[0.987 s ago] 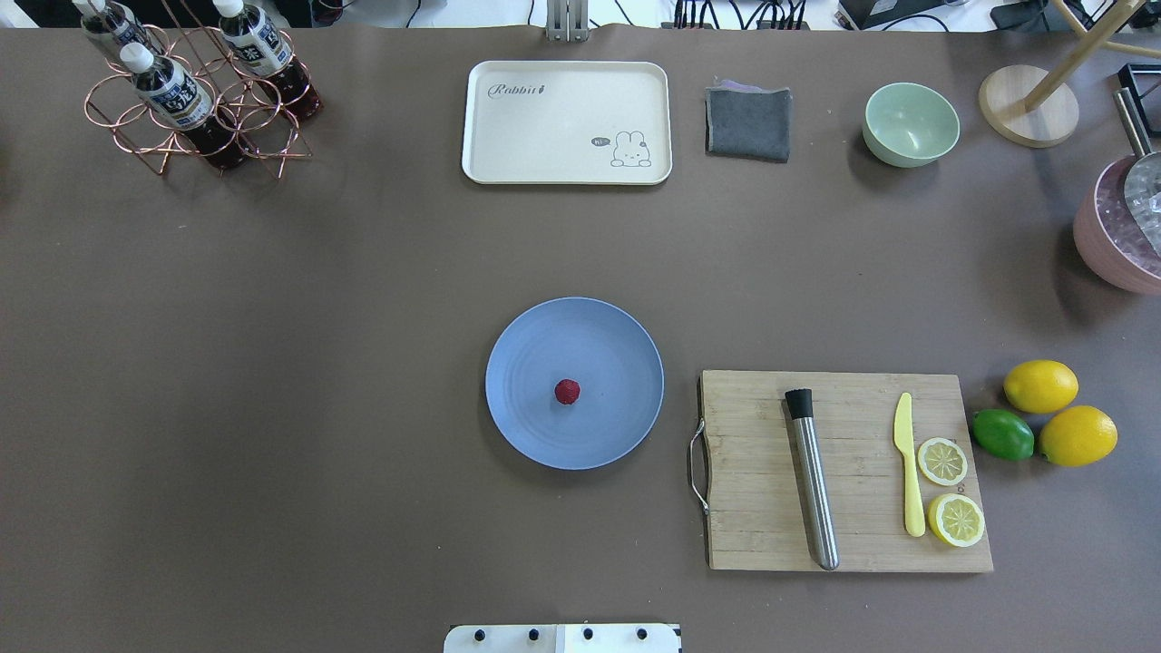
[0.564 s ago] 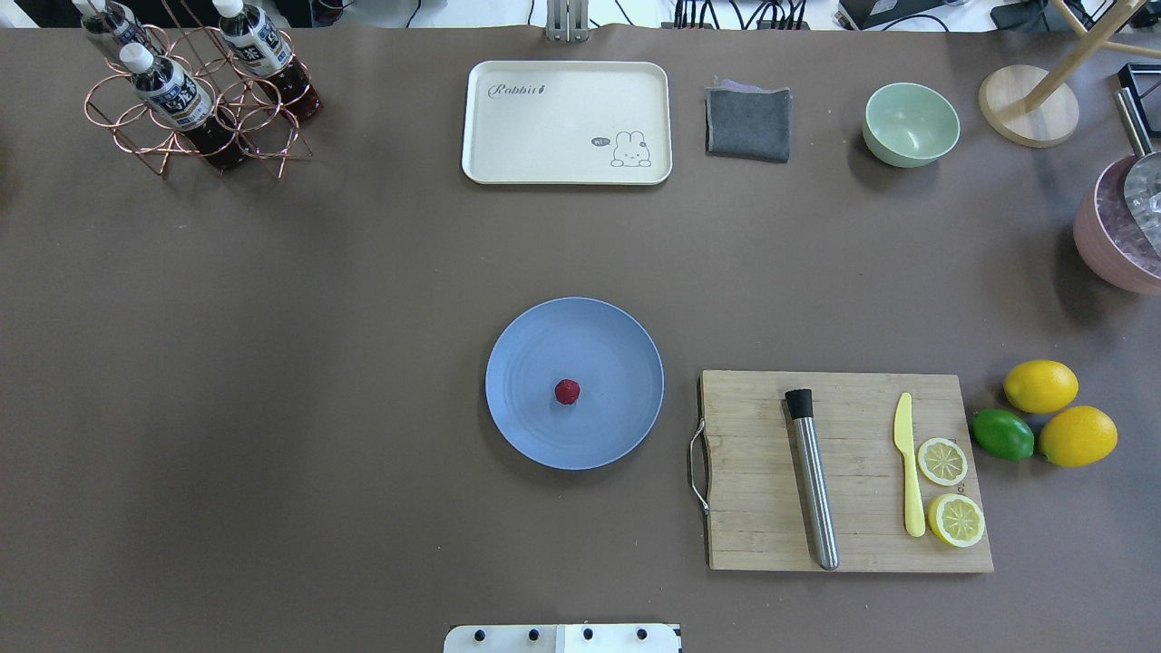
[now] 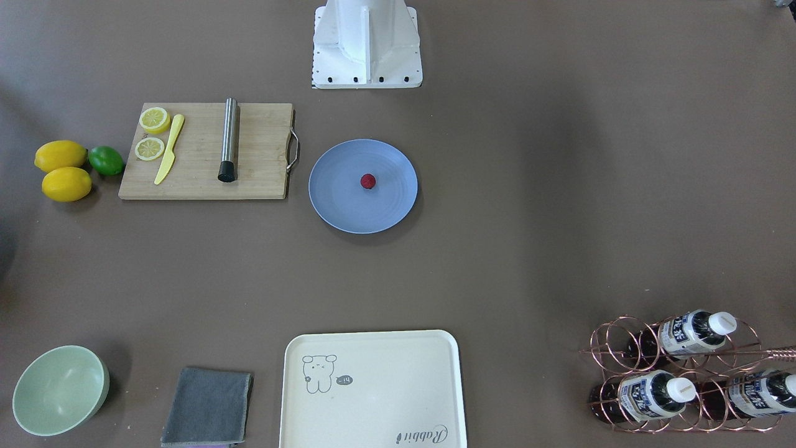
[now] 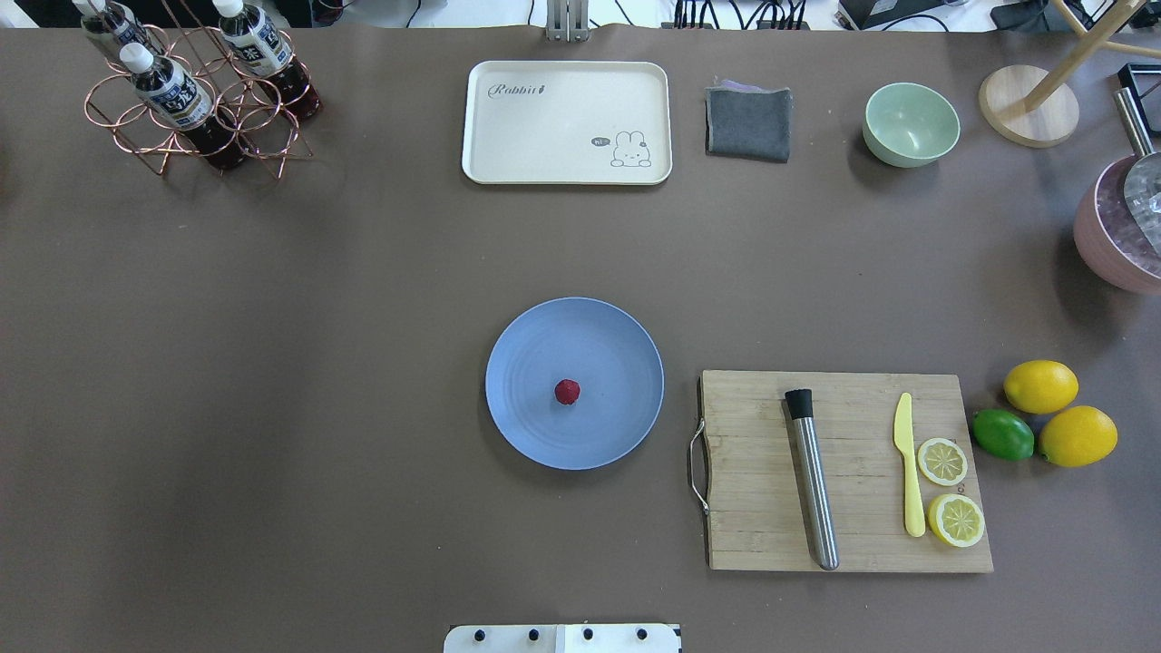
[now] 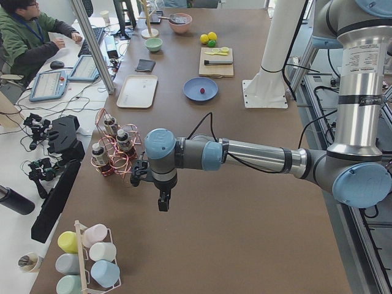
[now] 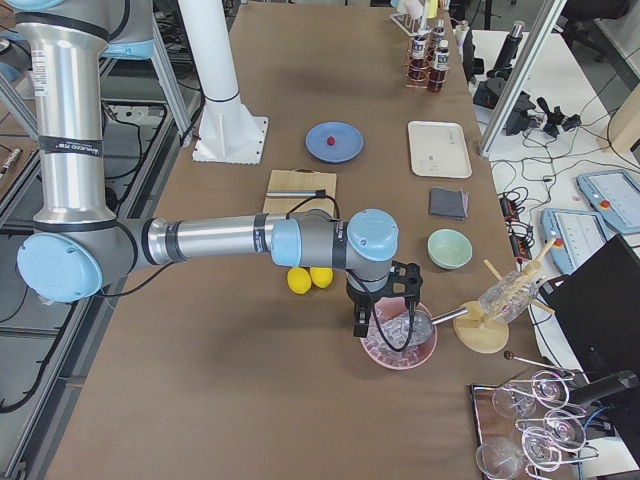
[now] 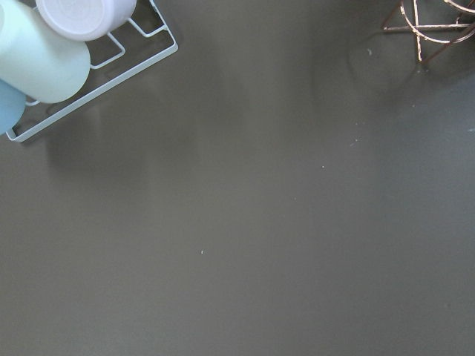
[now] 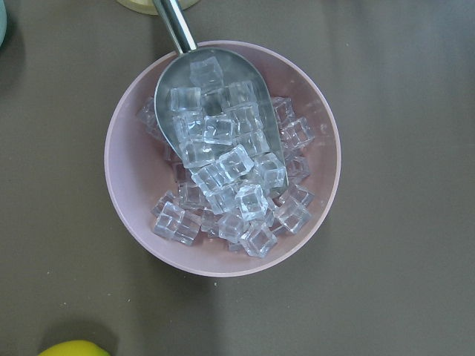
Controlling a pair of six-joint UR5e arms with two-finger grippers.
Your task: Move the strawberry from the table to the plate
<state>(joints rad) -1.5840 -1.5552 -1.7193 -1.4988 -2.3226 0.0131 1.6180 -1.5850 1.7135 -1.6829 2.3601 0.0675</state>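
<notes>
1. The strawberry (image 4: pixel 567 392) lies on the blue plate (image 4: pixel 608 340), close to the middle. Nothing is touching it. I think the job is done.
2. My left arm (image 5: pixel 257 156) is out at one far end of the surface (image 4: pixel 317 381), well apart from the plate. The left jaws hang over a bare spot near a rack of bottles (image 5: pixel 113 147). I only see them from the side, so I cannot tell if they are apart or together.
3. My right arm (image 6: pixel 220 240) is out at the other far end. The right jaws hang above a pink bowl (image 8: pixel 122 185) full of ice cubes (image 8: pixel 223 170). I cannot tell if they are apart or together either.
4. The strawberry is tiny, so I think it is very light. It is round and bumpy, so a small bump could make it roll on the smooth plate.
5. I cannot tell if it is soft or hard. I would treat it as soft and squeeze only a little.
6. If I had to pick it up again, I would come straight down. I would put the jaws on two sides of its fat middle and close them slowly.
</notes>
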